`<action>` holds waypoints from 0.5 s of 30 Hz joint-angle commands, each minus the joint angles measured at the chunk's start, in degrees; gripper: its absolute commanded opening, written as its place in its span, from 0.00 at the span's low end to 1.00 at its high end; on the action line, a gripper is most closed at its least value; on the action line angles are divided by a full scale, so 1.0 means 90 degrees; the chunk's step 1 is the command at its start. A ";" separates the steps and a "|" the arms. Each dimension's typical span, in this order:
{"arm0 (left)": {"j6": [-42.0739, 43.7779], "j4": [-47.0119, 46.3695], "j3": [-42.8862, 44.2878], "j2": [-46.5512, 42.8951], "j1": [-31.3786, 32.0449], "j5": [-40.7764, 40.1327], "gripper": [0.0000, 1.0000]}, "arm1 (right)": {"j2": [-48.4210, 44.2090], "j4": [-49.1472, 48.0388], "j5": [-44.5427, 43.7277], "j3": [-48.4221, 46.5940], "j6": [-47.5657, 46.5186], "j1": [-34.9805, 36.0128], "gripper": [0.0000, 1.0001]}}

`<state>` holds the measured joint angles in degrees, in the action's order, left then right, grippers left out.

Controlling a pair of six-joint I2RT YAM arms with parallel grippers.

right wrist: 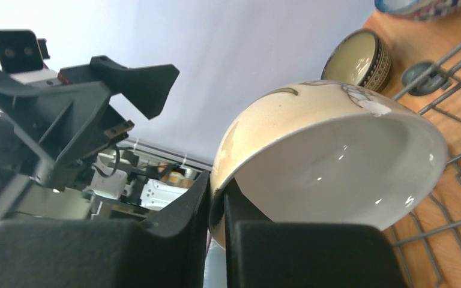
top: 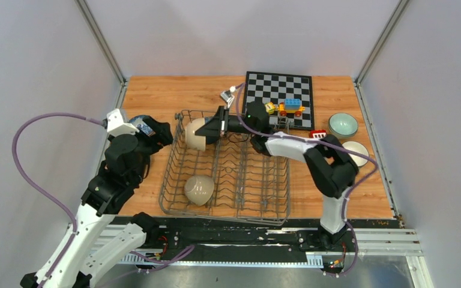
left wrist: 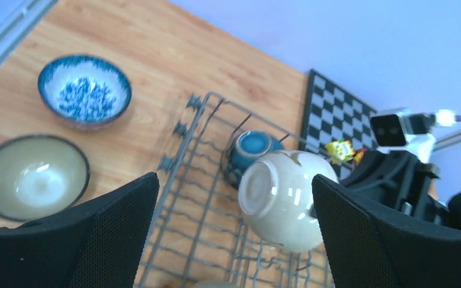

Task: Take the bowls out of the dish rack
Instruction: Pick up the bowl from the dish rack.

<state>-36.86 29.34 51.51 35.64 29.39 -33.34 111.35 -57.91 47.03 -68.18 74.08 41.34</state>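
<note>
We are in the middle of lifting one bowl out. Our right gripper (right wrist: 219, 204) is clenched on the rim of a cream bowl (right wrist: 336, 162), one finger inside the white interior and the other outside. The bowl hangs tipped on its side above the dish rack (top: 246, 180), with its foot pointing away from those fingers. Our left gripper (left wrist: 234, 179) is spread wide and holds nothing. From its wrist camera the cream bowl's foot shows in the gap between its two fingers, but ahead of the tips and apart from them. A teal bowl (left wrist: 253, 147) stands in the rack just beyond the cream one. A pale bowl (top: 199, 189) lies in the rack well below the right fingers. To the outer side of the left fingers, a blue-and-white bowl (left wrist: 85, 91) and a brown-rimmed bowl (left wrist: 31, 177) sit upright on the wooden table (top: 156, 96). We judge that at least two bowls remain to unload after this one. The next move looks like carrying the cream bowl clear of the wire side, or passing it to the open left fingers. Either way it must be turned upright before the rim is let go.
</note>
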 commanded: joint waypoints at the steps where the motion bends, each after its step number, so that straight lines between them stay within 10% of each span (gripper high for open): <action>1: 0.0704 -0.0097 0.0965 0.0542 0.0006 0.0317 1.00 | -0.1894 0.1913 0.0467 -0.0288 -0.2100 -0.0283 0.00; 7: 0.1409 -0.0289 0.2361 0.1799 0.0006 0.2778 1.00 | -0.3891 0.7111 -0.0836 -0.0994 -0.6263 0.0119 0.00; 15: 0.2036 -0.0133 0.3955 0.3099 0.0001 0.6004 1.00 | -0.5758 1.0329 -0.3630 -0.1299 -0.9723 0.1507 0.00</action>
<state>-23.31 27.81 83.13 61.93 29.39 0.64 65.19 15.33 29.67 -78.78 9.74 48.84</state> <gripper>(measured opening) 0.997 0.124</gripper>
